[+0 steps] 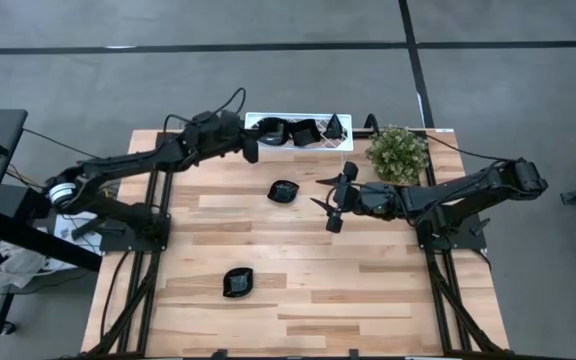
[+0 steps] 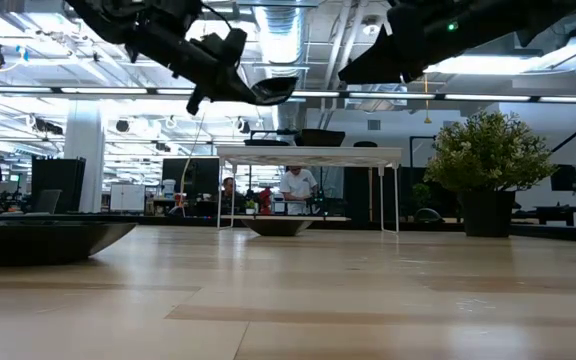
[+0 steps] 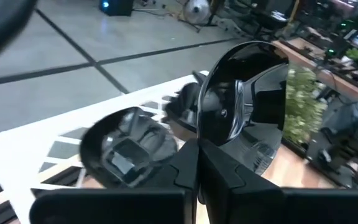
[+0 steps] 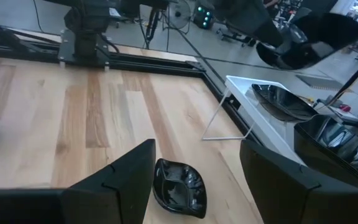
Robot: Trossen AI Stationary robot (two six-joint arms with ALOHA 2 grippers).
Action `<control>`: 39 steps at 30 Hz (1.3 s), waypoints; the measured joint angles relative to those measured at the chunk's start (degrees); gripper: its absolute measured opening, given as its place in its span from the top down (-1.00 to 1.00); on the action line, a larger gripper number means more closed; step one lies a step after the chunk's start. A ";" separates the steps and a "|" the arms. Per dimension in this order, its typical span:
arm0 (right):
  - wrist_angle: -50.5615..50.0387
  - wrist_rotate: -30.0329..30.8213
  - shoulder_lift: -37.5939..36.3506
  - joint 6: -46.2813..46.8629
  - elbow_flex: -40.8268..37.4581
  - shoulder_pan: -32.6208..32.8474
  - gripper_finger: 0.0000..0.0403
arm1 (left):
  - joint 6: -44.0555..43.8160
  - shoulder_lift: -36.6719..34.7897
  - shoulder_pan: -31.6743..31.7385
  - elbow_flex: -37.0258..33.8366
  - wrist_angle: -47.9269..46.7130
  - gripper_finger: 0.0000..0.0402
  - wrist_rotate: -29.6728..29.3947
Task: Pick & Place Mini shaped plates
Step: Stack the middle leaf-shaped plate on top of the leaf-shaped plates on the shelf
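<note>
The left gripper point(image 1: 252, 150) is hovering over the near end of the white lattice tray point(image 1: 256, 122) at the far edge of the wooden worktop point(image 1: 298, 270), and its jaws are clamped on the rim of a glossy black plate point(image 3: 247, 93). In the left wrist view that plate is standing up on edge between the dark fingers point(image 3: 179, 171), and in the low view you can see it held up in the air point(image 2: 273, 90), well above the tray.

There are already a few black dishes sitting on the tray point(image 1: 303, 131), which is standing on thin wire legs point(image 2: 383, 195). Right wrist view is showing at least a couple of them there point(image 4: 281, 102).

The right gripper point(image 1: 336, 200) is sitting out over the middle of the worktop with its jaws wide apart, nothing in them. Just beside it a scalloped black mini plate point(image 1: 283, 191) is lying flat on the wood; the right wrist camera is looking right down at it between the fingers point(image 4: 178, 186).

One more mini plate point(image 1: 237, 283) is lying by itself toward the near side of the worktop, well apart from both arms. The little green plant point(image 1: 398, 152) is standing next to the tray at the far right.
</note>
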 joint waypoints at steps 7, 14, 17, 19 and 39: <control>-0.05 0.00 0.00 -0.22 0.00 -0.15 -0.14 | -3.85 2.07 3.37 0.19 0.28 0.95 -0.65; 0.06 0.00 0.00 -1.70 0.00 -0.13 -0.14 | -5.93 5.22 4.17 0.19 0.49 0.93 -0.76; 0.08 0.00 0.00 -1.68 0.00 -0.13 -0.14 | -5.93 5.88 4.16 0.17 0.83 0.94 -2.18; 0.10 0.00 0.00 -1.70 0.00 -0.14 -0.14 | -5.93 6.07 4.16 0.17 0.94 0.95 -2.50; 0.36 0.00 0.00 -1.66 0.00 -0.11 -0.14 | -5.63 6.66 4.05 0.17 1.75 0.79 -4.56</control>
